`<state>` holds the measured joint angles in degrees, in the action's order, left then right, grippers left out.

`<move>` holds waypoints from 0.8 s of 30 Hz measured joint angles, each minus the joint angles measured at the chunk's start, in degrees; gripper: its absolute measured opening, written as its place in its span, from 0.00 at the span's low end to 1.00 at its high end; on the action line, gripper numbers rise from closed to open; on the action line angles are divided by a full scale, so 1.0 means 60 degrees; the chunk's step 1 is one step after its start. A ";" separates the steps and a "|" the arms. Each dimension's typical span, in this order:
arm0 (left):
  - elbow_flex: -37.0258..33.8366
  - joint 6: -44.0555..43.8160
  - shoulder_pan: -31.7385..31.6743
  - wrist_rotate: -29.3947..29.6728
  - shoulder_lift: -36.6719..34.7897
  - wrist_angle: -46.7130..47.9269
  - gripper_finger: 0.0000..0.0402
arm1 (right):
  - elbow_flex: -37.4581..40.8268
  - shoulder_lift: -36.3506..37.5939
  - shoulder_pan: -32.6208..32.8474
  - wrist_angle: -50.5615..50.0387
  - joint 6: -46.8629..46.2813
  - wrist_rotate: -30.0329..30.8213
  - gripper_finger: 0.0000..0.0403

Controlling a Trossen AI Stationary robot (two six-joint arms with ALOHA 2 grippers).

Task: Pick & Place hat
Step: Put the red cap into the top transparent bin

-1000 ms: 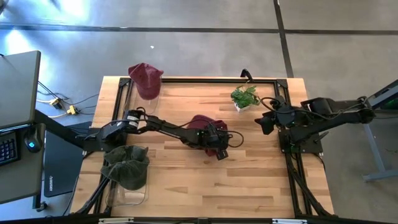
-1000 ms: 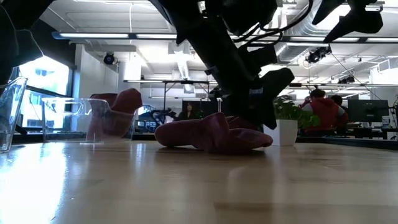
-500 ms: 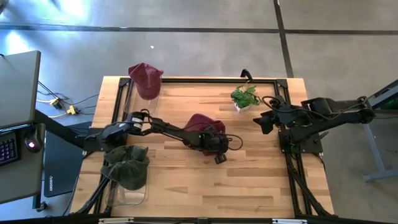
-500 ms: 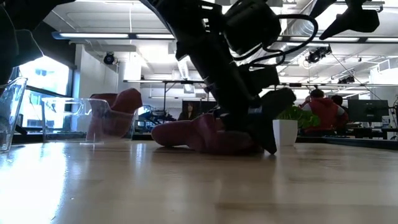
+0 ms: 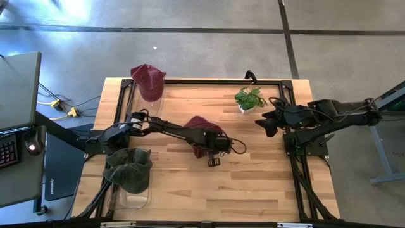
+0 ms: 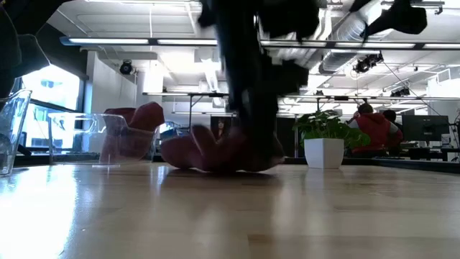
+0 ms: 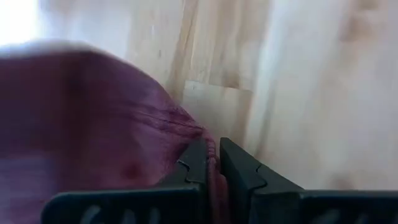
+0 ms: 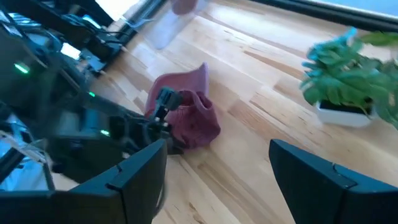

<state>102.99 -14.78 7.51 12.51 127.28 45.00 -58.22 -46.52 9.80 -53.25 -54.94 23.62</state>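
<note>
A maroon hat (image 5: 200, 128) lies crumpled on the wooden table (image 5: 253, 183) near its middle; it also shows in the low view (image 6: 212, 152) and the right wrist view (image 8: 193, 115). My left gripper (image 5: 209, 149) reaches in from the table's left and is shut on the hat's cloth (image 7: 210, 152). My right gripper (image 5: 266, 123) hangs above the table's right side near the plant, open (image 8: 217, 163), with nothing between its fingers. My left gripper pinches the hat's cloth at its near right edge (image 7: 198, 138) between its two fingers. It comes steeply from above, slanting from the table's left. One layer or several, I cannot tell. The hat lies bunched on the table.
A second maroon hat (image 5: 149, 80) sits on a clear container at the far left corner. A green hat (image 5: 129, 170) sits on another clear container at the near left. A potted plant (image 5: 249, 99) stands far right of the middle.
My left gripper has tipped steeply downward, shut on the hat's cloth and pulled toward the table's left. The hat has slid a little to the left along the table and bunched up.
</note>
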 joint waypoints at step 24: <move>0.2271 0.3442 -0.1897 -0.8165 -0.2707 0.2074 0.00 | -0.0001 -0.1625 0.0000 0.3599 0.6245 -0.3858 0.69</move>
<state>116.62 5.87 -3.87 -36.48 111.04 57.45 -58.22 -56.27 9.80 -31.66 -17.47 0.47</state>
